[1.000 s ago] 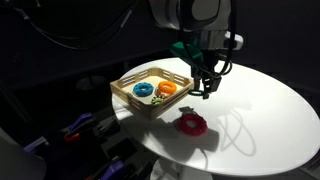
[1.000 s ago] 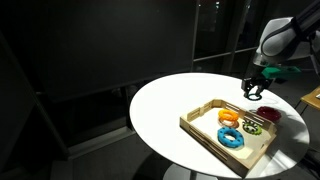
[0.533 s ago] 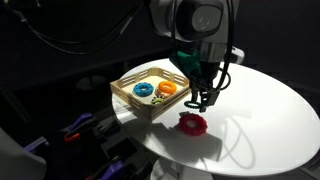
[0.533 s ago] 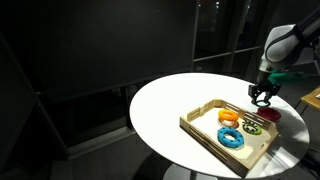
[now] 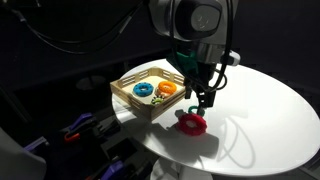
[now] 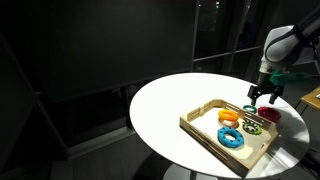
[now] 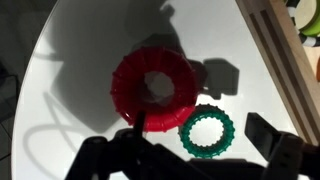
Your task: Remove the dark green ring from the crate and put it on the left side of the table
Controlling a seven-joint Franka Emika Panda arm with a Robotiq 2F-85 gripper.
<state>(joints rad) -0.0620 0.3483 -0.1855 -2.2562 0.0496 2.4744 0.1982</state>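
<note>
The gripper (image 5: pixel 203 104) hangs low over the table (image 7: pixel 80 60), jaws spread wide and gripping nothing. The dark green ring (image 7: pixel 207 131) lies flat on the white top between them, right against the red ring (image 7: pixel 125 85), outside the crate (image 7: pixel 285 60) nearby.

In an exterior view I am seen from near the table (image 5: pixel 270 110), a little above its rim. It looks across, crate (image 5: pixel 128 98) left of centre, my arm filling the top. In an exterior view set farther back and higher, the look is down on the table (image 6: pixel 165 105), crate (image 6: pixel 205 128) lower right. Both share table, crate and my claw (image 5: pixel 203 103). Wrist view: very close, straight down on the tabletop, crate wall (image 7: pixel 285 50) at right, my fingers (image 7: pixel 272 135) along the bottom.
</note>
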